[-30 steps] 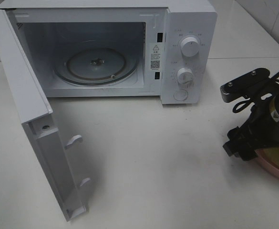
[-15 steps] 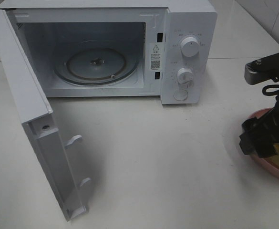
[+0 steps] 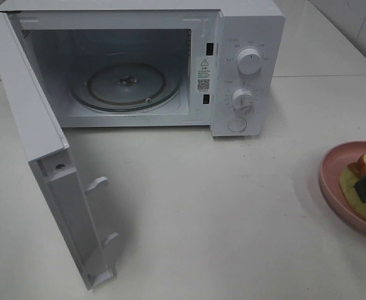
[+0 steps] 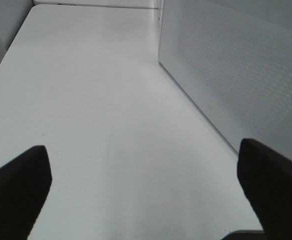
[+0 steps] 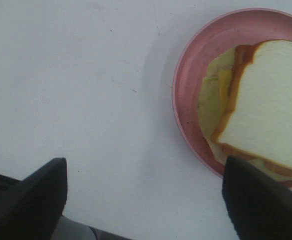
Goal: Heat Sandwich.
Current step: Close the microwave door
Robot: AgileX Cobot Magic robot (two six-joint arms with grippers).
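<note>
The right gripper point(image 5: 143, 200) is spread wide and holds nothing, hanging above the table beside the white-bread sandwich point(image 5: 265, 105) on the round pink plate point(image 5: 185, 75). The left gripper point(image 4: 146, 195) is open too, over the bare white table point(image 4: 86, 100).

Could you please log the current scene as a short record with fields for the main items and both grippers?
microwave: door swung open, glass turntable bare
sandwich: lying on pink plate, outside the microwave
plate location: table, right of microwave
left gripper: open, holding nothing
right gripper: open, above the table beside the plate
</note>
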